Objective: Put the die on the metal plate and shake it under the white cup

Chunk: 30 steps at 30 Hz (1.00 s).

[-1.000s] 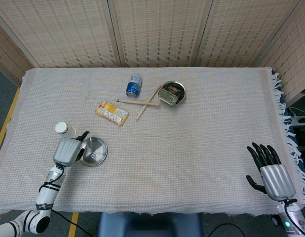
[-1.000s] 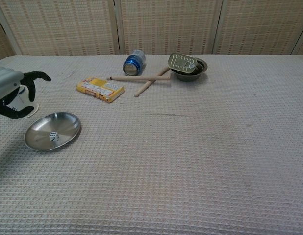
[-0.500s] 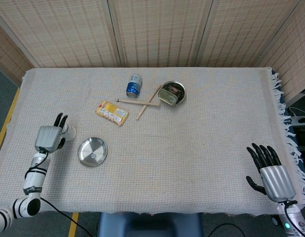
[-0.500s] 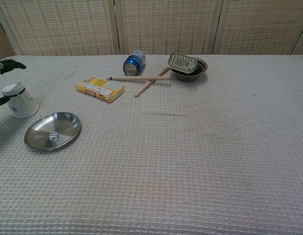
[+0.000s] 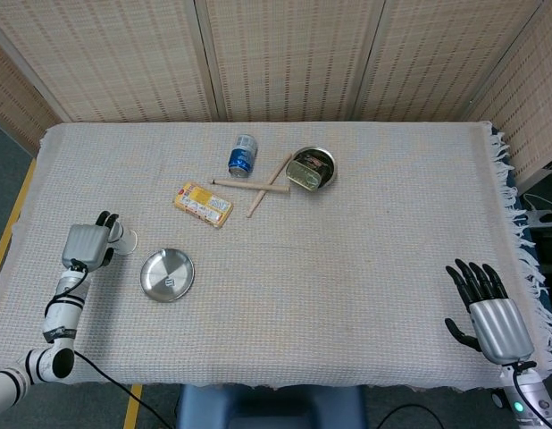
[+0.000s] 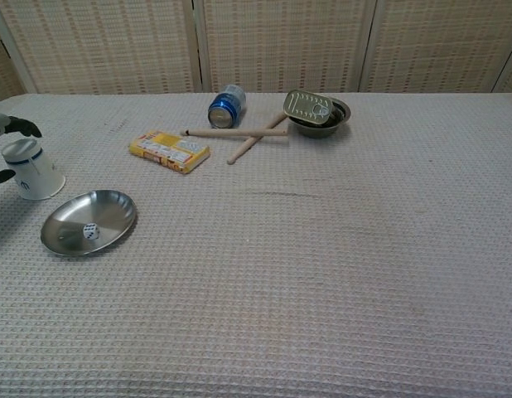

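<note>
Die [image 6: 89, 231]: lying inside the metal plate [image 6: 115, 215], lower left of the chest view, so placing looks done.
Left hand [image 5: 86, 245]: reaching round the white cup [image 6: 32, 170], fingers curling at its sides; whether it is gripping, I cannot tell.
White cup: standing upside down just beside the plate, ready for covering.
Right hand [image 5: 492, 313]: resting idle at lower right, fingers spread, holding nothing.

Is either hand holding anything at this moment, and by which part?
Cannot tell: the left hand sits at the white cup, fingers around it. The right hand holds nothing.
</note>
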Motion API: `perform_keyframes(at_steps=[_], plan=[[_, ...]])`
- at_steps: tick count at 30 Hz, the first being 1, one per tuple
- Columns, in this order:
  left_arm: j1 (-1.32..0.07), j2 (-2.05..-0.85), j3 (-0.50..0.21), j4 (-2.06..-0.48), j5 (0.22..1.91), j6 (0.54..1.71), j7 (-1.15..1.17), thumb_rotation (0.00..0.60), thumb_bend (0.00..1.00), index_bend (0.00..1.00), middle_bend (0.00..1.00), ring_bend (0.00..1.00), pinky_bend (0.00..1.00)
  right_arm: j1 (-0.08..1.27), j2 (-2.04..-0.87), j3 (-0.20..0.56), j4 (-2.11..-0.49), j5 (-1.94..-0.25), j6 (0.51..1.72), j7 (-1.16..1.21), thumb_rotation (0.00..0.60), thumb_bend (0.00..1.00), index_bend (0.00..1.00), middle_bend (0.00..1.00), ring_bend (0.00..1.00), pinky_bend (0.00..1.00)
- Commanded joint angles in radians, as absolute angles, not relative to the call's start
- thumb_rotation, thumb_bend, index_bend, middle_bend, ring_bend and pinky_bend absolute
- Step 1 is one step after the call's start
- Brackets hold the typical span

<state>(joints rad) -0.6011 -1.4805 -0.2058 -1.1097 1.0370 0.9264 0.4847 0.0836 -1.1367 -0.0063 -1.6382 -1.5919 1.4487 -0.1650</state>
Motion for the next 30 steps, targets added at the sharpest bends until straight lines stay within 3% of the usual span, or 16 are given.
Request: perform_keyframes(at_steps=[1, 13, 15, 20, 27, 30], plan=[[-0.607, -1.491, -0.197, -1.094, 1.039, 0.927, 0.490, 0.600, 0.38, 0.23, 0.19, 0.63, 0.89, 0.083, -1.136, -0.007, -1.639, -1.592, 1.449, -0.166, 0.544, 0.20, 0.00, 0.00, 0.00, 0.00], [-0.616, -1.520, -0.188, -1.021, 1.052, 0.936, 0.461, 0.600, 0.38, 0.29, 0.24, 0.63, 0.89, 0.089, -1.139, -0.006, -1.640, -1.578, 1.429, -0.179, 0.545, 0.20, 0.00, 0.00, 0.00, 0.00], [-0.618, -1.521, -0.186, -1.016, 1.064, 0.938, 0.446, 0.600, 0.38, 0.30, 0.28, 0.63, 0.89, 0.090, -1.140, -0.006, -1.639, -1.574, 1.426, -0.182, 0.544, 0.20, 0.00, 0.00, 0.00, 0.00], [-0.620, -1.533, -0.177, -0.995, 1.091, 0.948, 0.420, 0.600, 0.39, 0.38, 0.49, 0.64, 0.89, 0.092, -1.142, -0.005, -1.639, -1.570, 1.422, -0.184, 0.544, 0.20, 0.00, 0.00, 0.00, 0.00], [-0.611, -1.533, -0.171, -1.000, 1.146, 1.007, 0.375, 0.600, 0.41, 0.47, 0.66, 0.64, 0.89, 0.091, -1.140, -0.006, -1.639, -1.573, 1.423, -0.179, 0.546, 0.20, 0.00, 0.00, 0.00, 0.00], [-0.598, -1.508, -0.169, -1.049, 1.173, 1.041, 0.346, 0.600, 0.42, 0.52, 0.73, 0.69, 0.89, 0.090, -1.137, -0.009, -1.642, -1.580, 1.428, -0.175, 0.545, 0.20, 0.00, 0.00, 0.00, 0.00]])
